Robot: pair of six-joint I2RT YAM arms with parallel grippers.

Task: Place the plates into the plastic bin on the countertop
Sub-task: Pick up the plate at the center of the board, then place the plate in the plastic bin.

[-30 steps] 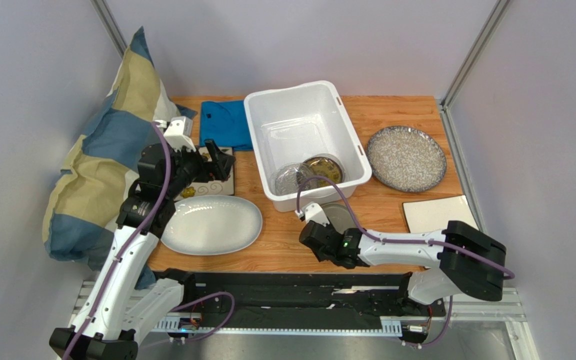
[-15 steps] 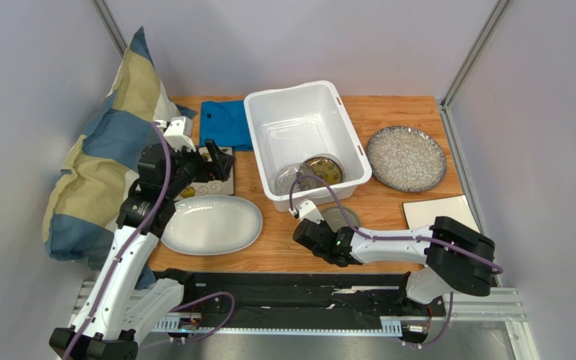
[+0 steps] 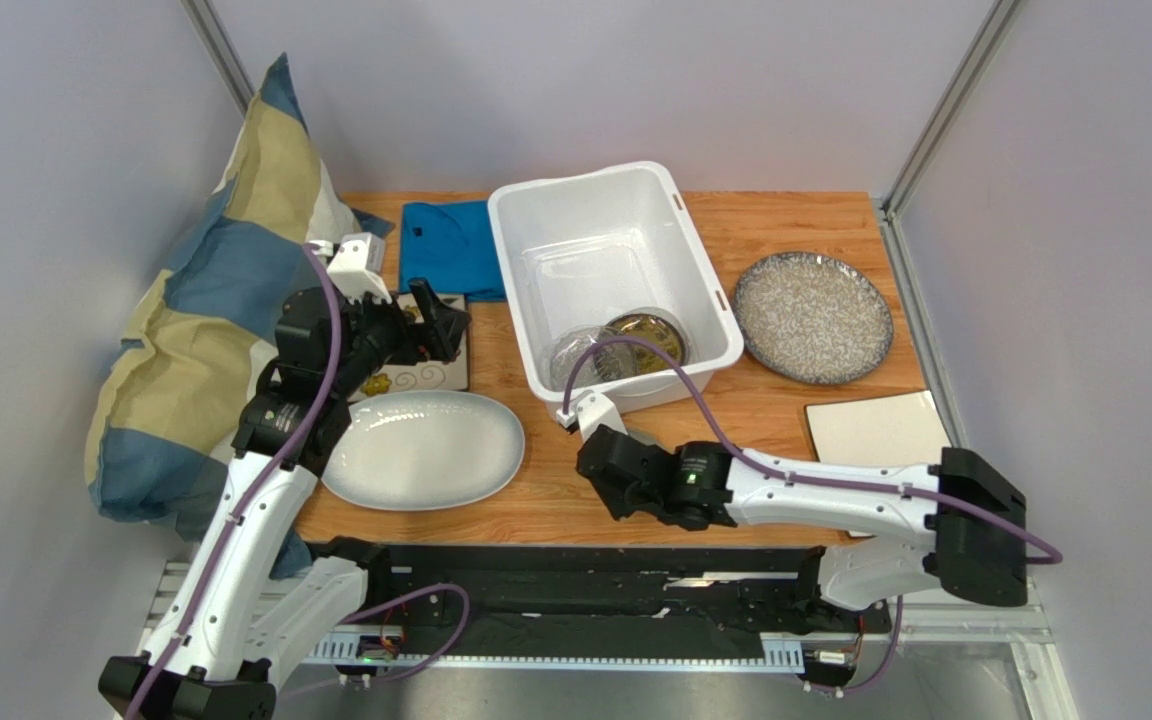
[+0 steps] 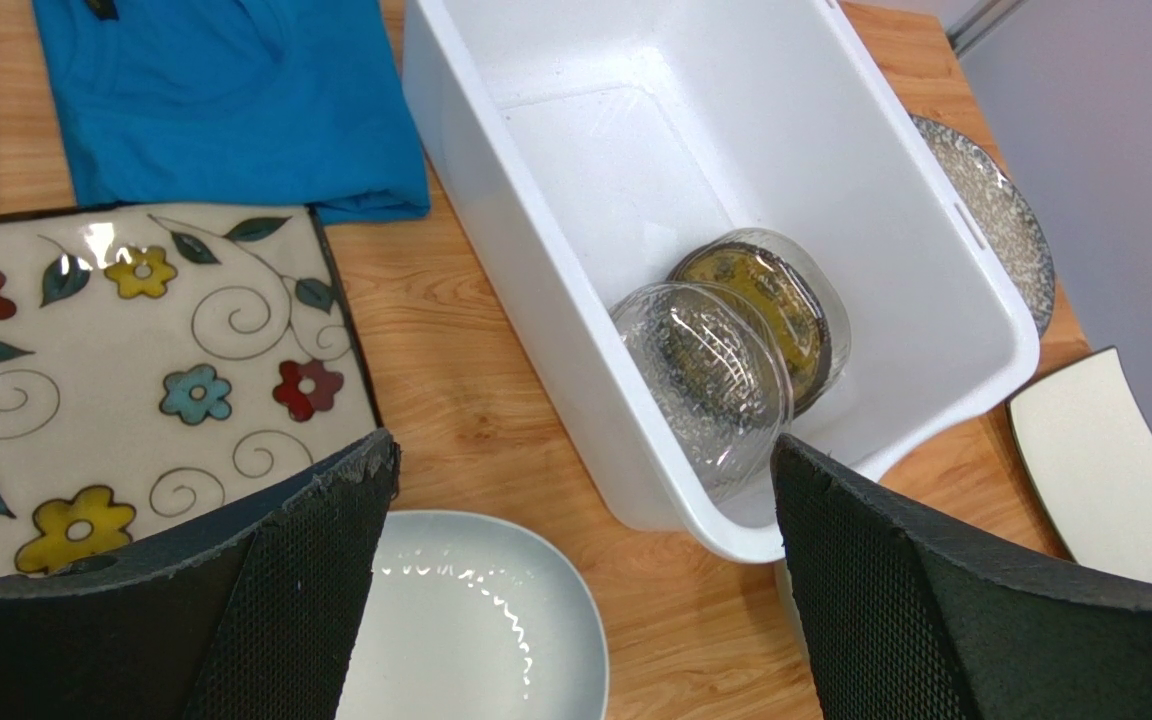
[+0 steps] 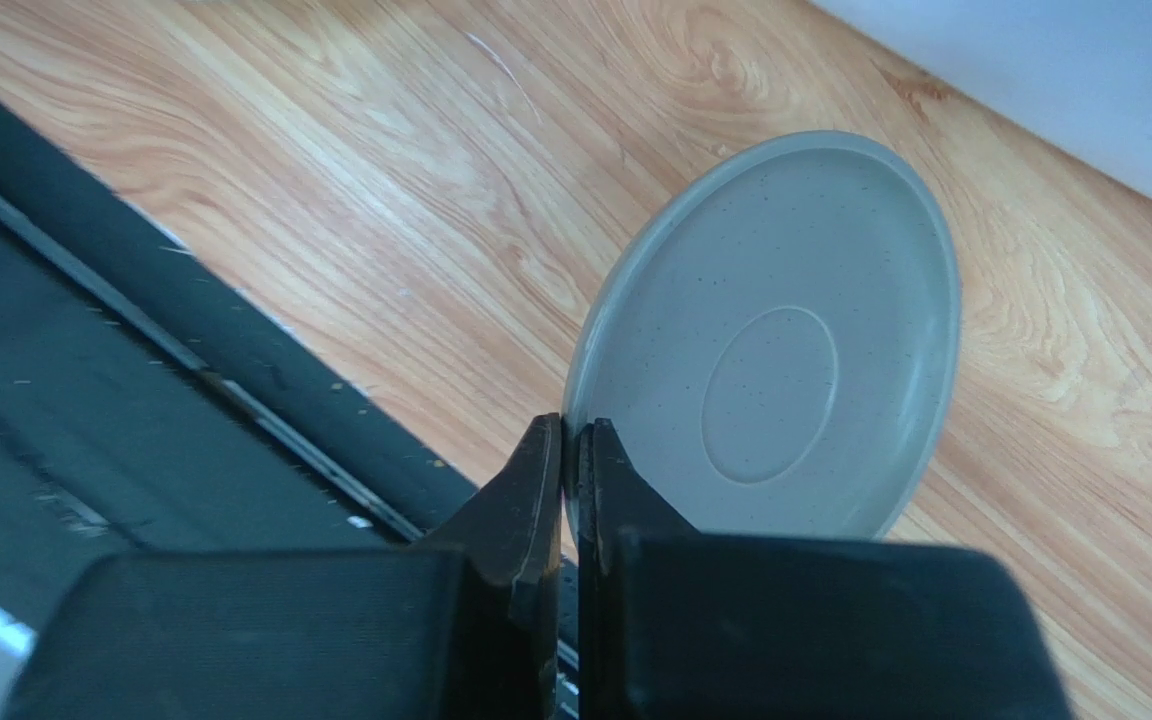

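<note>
A blue-and-cream pillow (image 3: 192,308) stands upright against the grey wall (image 3: 56,150) at 9 o'clock. A folded blue cloth (image 3: 452,248) lies flat at 11 o'clock, near the pillow's far corner.

Seven plates (image 3: 812,315), one white bin (image 3: 515,258), one blue cloth (image 3: 452,248), one pillow (image 3: 222,285), two arms (image 3: 259,495).

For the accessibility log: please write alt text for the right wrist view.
The right gripper is shut on the rim of a small grey speckled plate, above the wood-grain countertop. A black base strip runs along the lower left.
</note>
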